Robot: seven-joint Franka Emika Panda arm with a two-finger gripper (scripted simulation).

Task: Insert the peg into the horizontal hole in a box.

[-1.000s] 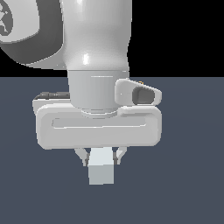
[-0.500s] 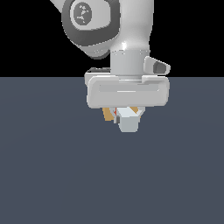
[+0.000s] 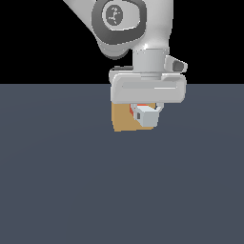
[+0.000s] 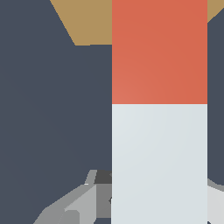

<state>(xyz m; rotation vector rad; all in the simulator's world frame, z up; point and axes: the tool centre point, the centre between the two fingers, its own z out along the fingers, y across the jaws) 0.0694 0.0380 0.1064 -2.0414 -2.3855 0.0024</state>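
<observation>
Between its closed jaws, the gripper holds the peg by the white part, orange-red end pointing at the tan box just behind. The hole is hidden. No writing is readable anywhere.

No words, numbers or brand names can be read anywhere. The only mark is a small pale emblem on the dark round cap of the arm joint, above the box, and it is too blurred to make out.
</observation>
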